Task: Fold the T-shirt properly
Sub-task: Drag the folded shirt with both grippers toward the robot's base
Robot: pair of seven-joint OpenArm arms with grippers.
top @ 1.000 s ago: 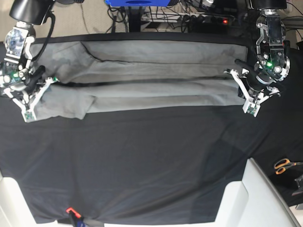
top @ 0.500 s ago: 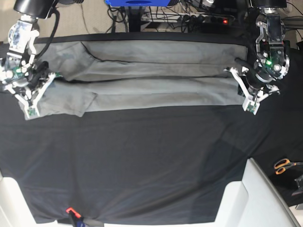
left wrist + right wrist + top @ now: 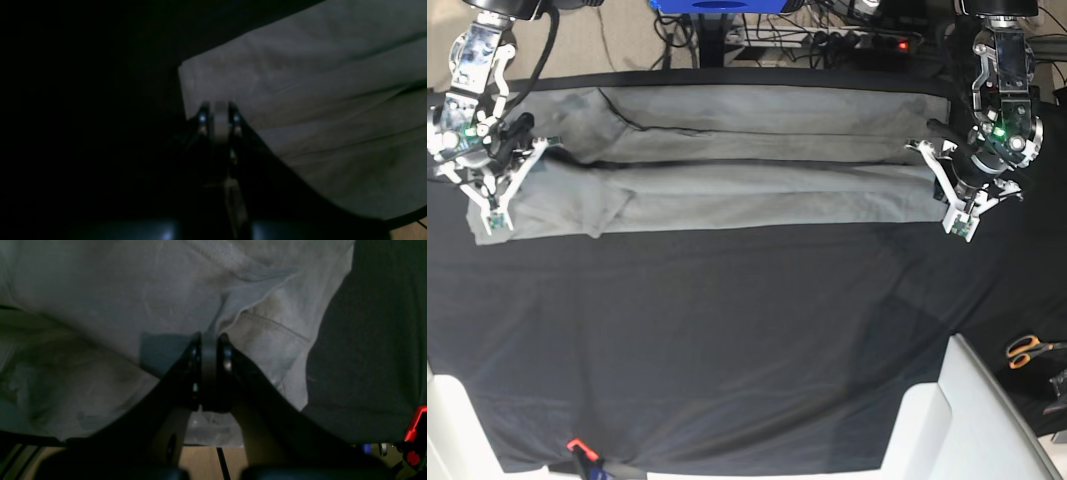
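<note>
Both grippers' fingers pinch the T-shirt (image 3: 757, 165) at opposite ends: left gripper (image 3: 955, 205), right gripper (image 3: 499, 195). Keep the cloth taut; move both together across the surface (image 3: 727, 340).

Left wrist view mostly black: left gripper (image 3: 218, 115) body lost in shadow. Scissors (image 3: 1030, 349) cut off at base view's 3 o'clock edge.

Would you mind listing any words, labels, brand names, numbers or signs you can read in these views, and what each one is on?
None can be read.
T-shirt: plain grey fabric, no print or label visible in any view.
Black cloth: unmarked.
Left gripper and right gripper: only green indicator lights, no legible marking.
Scissors: too small to show any text.
</note>
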